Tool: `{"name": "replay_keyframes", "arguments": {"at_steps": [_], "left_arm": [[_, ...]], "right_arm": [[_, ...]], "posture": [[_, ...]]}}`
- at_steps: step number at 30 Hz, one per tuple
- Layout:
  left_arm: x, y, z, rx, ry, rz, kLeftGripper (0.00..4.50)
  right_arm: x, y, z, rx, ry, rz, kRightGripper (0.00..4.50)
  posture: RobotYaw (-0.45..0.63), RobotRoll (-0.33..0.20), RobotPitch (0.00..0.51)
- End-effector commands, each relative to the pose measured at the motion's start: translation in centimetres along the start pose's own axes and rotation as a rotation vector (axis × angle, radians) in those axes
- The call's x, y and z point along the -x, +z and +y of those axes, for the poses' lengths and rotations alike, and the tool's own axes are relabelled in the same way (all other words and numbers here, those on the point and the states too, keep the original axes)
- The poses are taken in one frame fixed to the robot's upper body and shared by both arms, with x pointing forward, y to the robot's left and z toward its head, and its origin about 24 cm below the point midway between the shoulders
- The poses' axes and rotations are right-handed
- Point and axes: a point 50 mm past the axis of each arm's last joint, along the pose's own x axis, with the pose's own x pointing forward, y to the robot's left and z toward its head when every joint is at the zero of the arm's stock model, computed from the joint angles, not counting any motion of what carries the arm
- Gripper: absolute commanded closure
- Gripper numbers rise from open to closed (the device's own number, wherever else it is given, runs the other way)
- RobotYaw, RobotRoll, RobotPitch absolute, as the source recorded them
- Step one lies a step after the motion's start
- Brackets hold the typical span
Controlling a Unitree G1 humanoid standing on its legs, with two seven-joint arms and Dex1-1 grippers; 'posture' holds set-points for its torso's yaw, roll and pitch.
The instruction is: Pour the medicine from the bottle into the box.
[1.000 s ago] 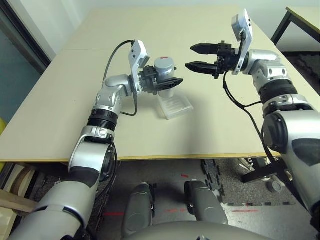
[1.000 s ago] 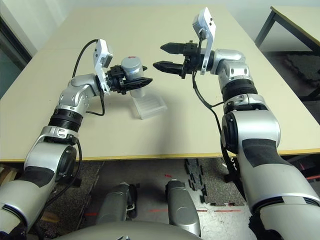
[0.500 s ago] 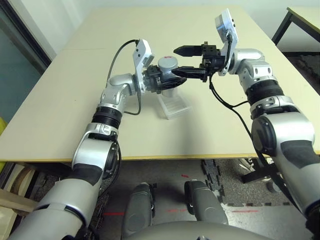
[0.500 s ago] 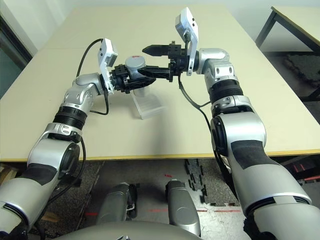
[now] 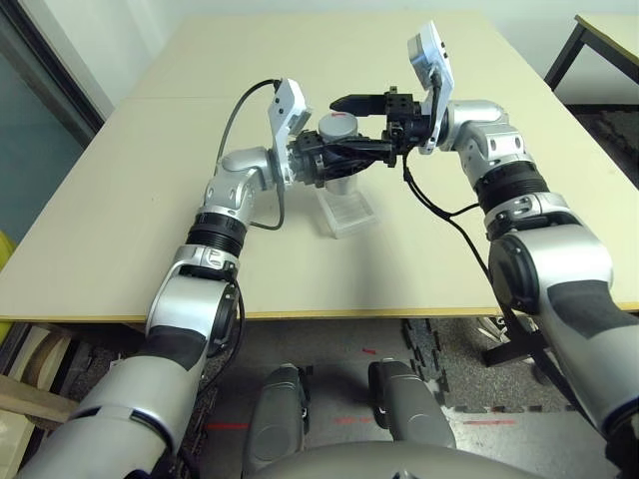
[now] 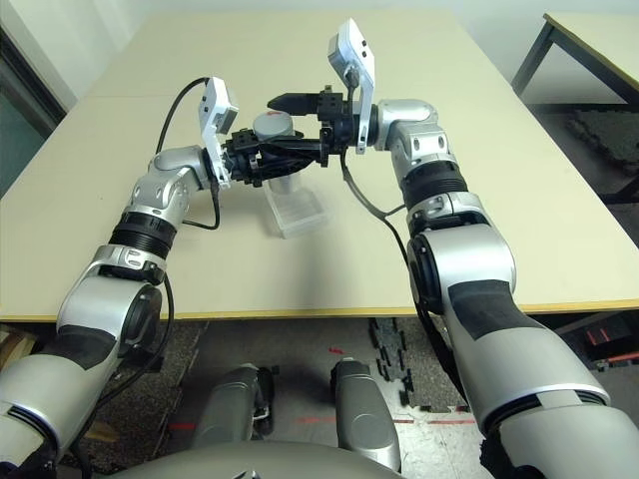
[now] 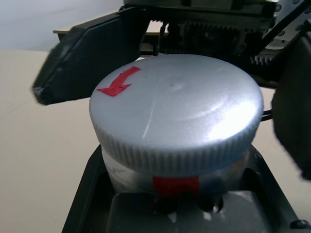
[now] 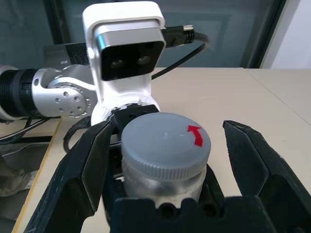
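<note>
**Cap on, pouring not begun**

Bottle (image 5: 337, 160) hangs upright in the air over the middle of the table (image 5: 120, 230), clamped by its body in the left gripper (image 5: 334, 165), whose black fingers are closed tight around it. Its round grey cap (image 7: 175, 119), marked with a red arrow, sits on the neck, so nothing can have left the bottle yet. The medicine itself is hidden inside; no pellet can be made out anywhere.

The right gripper (image 8: 170, 165) reaches in from the opposite side with its fingers spread wide, one on each side of the cap. In the right wrist view a gap shows between each finger and the cap's ribbed edge, so it frames the cap without gripping it.

The box (image 5: 344, 212), a clear shallow tray, lies on the table just below and slightly nearer the robot than the bottle; it looks empty, as far as can be told.

By my reading the task is in its early part: closing on the cap, unscrewing it, removing it, then tipping the bottle over the box are all left.
</note>
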Motion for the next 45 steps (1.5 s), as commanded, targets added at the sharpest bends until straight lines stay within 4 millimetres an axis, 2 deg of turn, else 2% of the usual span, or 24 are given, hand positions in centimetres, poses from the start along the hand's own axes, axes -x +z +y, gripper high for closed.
{"name": "replay_keyframes", "arguments": {"at_steps": [1,9,20,32,45], "left_arm": [[-0.3,-0.2,-0.3,-0.007,-0.023,0.022,1.83],[-0.4,-0.3,-0.4,-0.005,-0.030,0.020,1.83],[0.0,-0.2,-0.3,-0.007,-0.027,0.020,1.83],[0.3,0.0,-0.2,-0.007,-0.018,0.014,1.83],[0.5,-0.2,-0.1,-0.002,-0.009,0.018,1.83]], "right_arm": [[-0.4,0.3,-0.1,0.013,-0.002,0.013,0.00],[-0.6,0.2,-0.3,0.004,-0.023,0.024,0.00],[0.8,0.0,-0.7,-0.039,-0.067,0.024,0.00],[3.5,-1.2,-1.1,-0.088,-0.155,0.044,0.00],[6.7,-1.6,-1.4,-0.122,-0.262,0.053,0.00]], "posture": [[-0.22,0.000,0.079],[-0.22,0.000,0.080],[-0.22,0.000,0.084],[-0.22,0.000,0.086],[-0.22,0.000,0.087]]}}
